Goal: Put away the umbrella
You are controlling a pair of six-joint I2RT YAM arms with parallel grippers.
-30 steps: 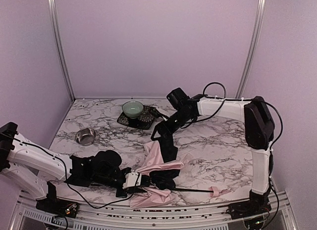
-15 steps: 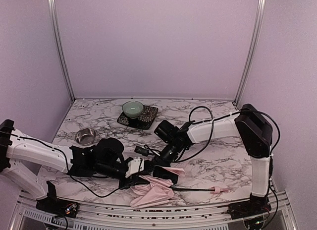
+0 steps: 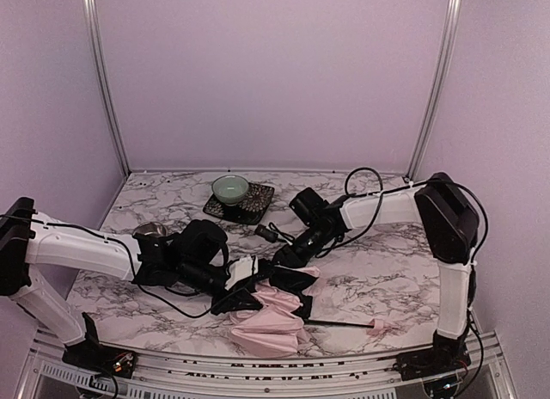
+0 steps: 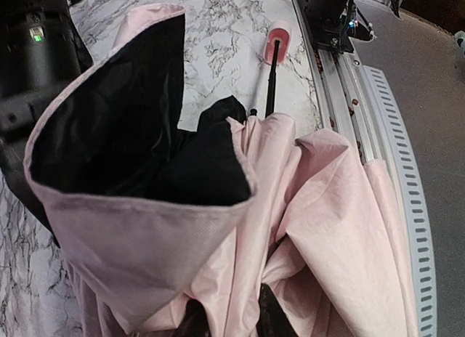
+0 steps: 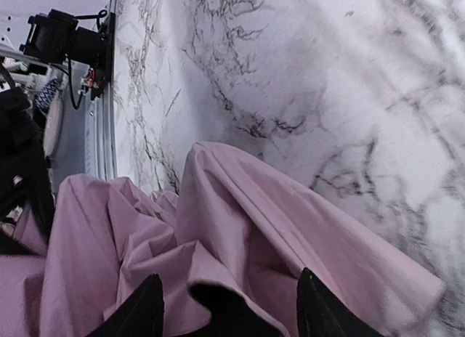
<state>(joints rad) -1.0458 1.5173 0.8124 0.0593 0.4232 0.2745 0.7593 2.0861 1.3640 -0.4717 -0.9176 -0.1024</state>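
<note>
The umbrella lies as a crumpled heap of pale pink fabric with black lining near the table's front middle. Its thin black shaft runs right to the small pink handle. The handle also shows in the left wrist view. My left gripper is at the heap's left edge, and in the left wrist view it is shut on a fold of pink fabric. My right gripper is at the heap's back edge. In the right wrist view its fingers stand wide apart over a fabric fold.
A green bowl sits on a dark coaster at the back. A steel bowl is partly hidden behind my left arm. The front rail runs close by the umbrella. Purple walls enclose the marble table.
The right gripper brought the raised fabric down onto the table, then drew back a little. The left gripper moved right and away with the fabric. The canopy has collapsed into a lower heap.
</note>
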